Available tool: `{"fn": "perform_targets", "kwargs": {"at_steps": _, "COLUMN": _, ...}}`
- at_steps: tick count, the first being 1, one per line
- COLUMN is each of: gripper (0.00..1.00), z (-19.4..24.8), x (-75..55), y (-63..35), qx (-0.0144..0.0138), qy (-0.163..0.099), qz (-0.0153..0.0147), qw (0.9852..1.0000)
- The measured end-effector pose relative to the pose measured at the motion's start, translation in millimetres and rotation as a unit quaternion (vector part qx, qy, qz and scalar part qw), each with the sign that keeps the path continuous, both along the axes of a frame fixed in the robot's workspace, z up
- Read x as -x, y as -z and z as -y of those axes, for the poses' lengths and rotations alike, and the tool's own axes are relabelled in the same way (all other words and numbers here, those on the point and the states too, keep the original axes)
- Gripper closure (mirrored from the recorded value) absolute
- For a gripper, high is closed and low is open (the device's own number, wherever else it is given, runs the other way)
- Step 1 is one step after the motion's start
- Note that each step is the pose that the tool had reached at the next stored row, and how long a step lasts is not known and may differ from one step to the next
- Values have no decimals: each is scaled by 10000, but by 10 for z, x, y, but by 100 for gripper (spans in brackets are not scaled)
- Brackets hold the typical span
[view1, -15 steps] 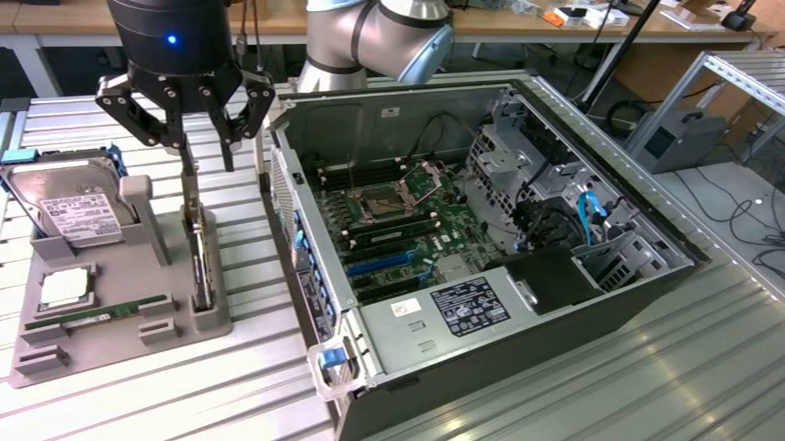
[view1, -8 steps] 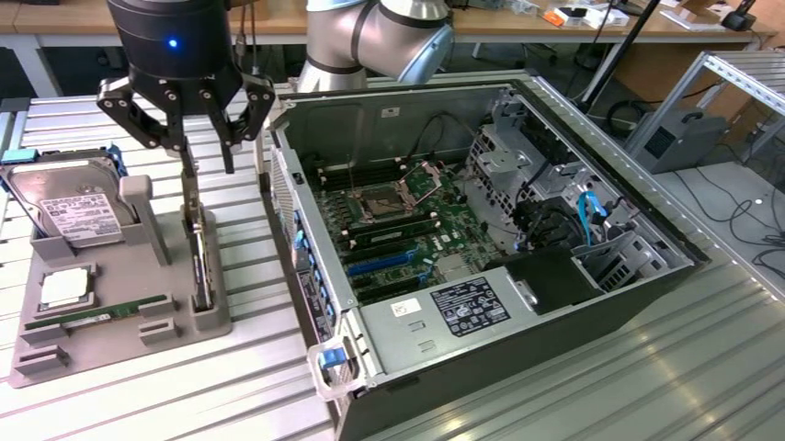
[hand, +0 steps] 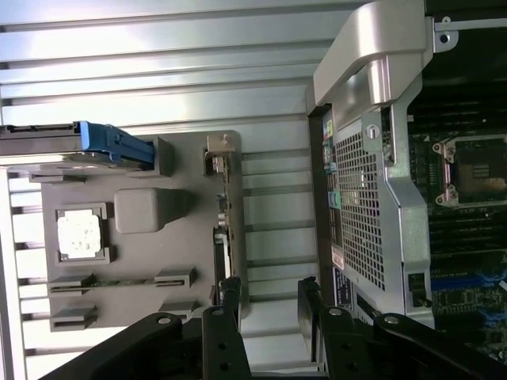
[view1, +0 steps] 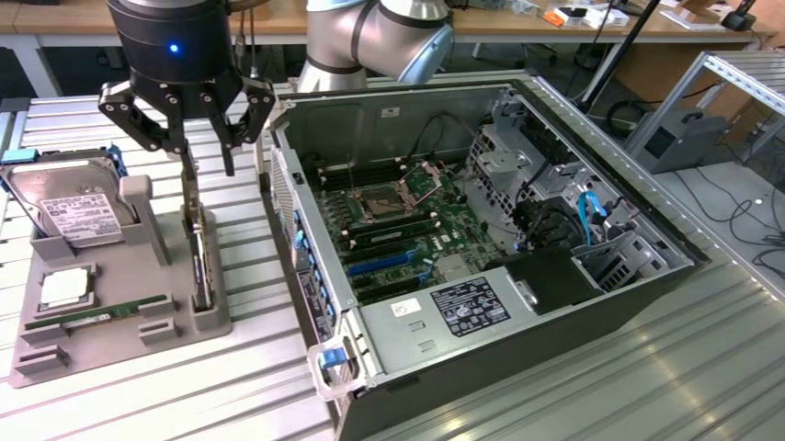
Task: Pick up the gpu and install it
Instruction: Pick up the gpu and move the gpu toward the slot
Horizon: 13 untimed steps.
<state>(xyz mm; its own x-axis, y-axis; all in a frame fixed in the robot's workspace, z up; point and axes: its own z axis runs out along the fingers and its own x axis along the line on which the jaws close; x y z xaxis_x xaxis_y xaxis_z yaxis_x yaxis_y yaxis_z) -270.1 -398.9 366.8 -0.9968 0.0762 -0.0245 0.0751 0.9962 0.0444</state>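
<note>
Our black end effector (view1: 200,152), partly open, hovers above the thin dark gpu card (view1: 198,262) standing edgewise in the grey plastic holder tray (view1: 105,317); we should centre it to straddle the card evenly.

Robotics lab or workshop: ribbed metal worktable (view1: 589,377), opened computer case (view1: 405,317) on it, robot arm (view1: 381,37), wooden benches (view1: 50,20) behind, cables (view1: 742,216) on floor.

Arm (view1: 374,37) bent at elbow, wrist vertical, gripper (view1: 202,152) pointing straight down, jaws partly open, dark fingers (hand: 230,299) apart, linkages splayed outward, holding nothing
</note>
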Motion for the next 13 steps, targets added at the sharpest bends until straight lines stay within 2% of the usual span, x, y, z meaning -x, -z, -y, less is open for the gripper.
{"fn": "perform_targets", "kwargs": {"at_steps": 13, "gripper": 58, "z": 0, "x": 0, "y": 39, "qx": 0, "qy": 0, "qz": 0, "qw": 10000}}
